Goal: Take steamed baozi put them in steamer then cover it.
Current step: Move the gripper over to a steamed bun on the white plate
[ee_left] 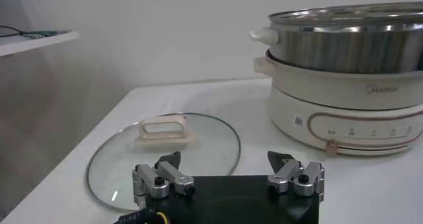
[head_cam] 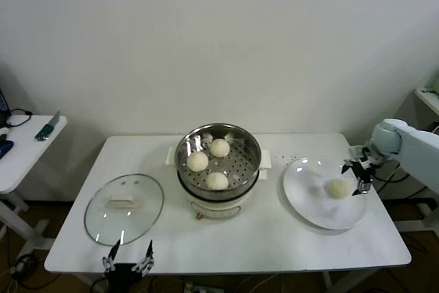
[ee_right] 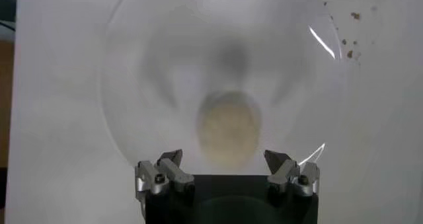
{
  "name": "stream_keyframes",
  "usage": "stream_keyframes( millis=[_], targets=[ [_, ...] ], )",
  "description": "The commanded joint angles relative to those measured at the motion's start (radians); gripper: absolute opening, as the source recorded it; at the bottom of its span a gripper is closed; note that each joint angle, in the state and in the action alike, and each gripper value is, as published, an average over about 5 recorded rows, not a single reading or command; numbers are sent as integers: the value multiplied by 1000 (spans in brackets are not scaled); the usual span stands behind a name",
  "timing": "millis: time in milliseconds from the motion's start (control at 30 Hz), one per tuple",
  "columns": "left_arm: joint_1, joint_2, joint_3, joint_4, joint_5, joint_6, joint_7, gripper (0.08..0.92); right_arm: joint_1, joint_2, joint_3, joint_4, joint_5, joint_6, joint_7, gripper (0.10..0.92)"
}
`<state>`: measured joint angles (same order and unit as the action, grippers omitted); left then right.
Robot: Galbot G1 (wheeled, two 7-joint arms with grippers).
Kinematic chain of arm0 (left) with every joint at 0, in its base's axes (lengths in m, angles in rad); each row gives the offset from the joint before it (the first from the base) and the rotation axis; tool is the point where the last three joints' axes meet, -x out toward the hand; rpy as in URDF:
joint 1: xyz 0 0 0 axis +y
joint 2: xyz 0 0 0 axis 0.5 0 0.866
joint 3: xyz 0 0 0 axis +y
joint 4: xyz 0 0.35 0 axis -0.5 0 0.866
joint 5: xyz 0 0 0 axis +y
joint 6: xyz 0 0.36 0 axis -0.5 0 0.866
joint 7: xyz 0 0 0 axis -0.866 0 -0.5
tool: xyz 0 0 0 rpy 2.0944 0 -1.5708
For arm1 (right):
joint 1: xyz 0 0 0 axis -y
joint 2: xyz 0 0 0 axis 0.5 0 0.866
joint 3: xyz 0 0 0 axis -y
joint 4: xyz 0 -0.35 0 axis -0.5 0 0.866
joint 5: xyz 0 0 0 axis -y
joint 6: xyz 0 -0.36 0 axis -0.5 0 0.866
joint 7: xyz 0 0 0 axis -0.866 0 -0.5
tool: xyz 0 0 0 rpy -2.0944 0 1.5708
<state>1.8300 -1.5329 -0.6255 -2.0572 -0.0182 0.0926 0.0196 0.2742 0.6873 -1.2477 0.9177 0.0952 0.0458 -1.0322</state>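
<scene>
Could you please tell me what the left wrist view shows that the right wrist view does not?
Only the left wrist view shows the steamer on its white base, the glass cover lying flat on the table, and the open left gripper near it. Only the right wrist view shows the last baozi on the white plate, below the open right gripper. Both show the same table.

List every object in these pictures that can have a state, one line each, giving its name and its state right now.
steamer: uncovered, three baozi inside.
baozi in steamer: three, lying apart.
last baozi: on the plate, not gripped.
plate: on the table, holds one baozi.
cover: off, flat on the table, handle up.
right gripper: open, over the last baozi.
left gripper: open, empty, near the cover.
</scene>
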Motion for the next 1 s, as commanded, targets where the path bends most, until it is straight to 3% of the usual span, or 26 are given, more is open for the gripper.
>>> stream_keyframes(
  millis=[33,800,1000],
  targets=[
    [0,-1,-1,-1,2,-1,0,823,-114,49,114,-66,-44,-8,16,823],
    [-8,2,-12,1,-8,1,-1,823,-142,124,152,-172,-93,-1,20,822],
    [-9,2,-12,1,-9,1,-1,823,-125,117,139,-154,-88,0,-1,744]
  ],
)
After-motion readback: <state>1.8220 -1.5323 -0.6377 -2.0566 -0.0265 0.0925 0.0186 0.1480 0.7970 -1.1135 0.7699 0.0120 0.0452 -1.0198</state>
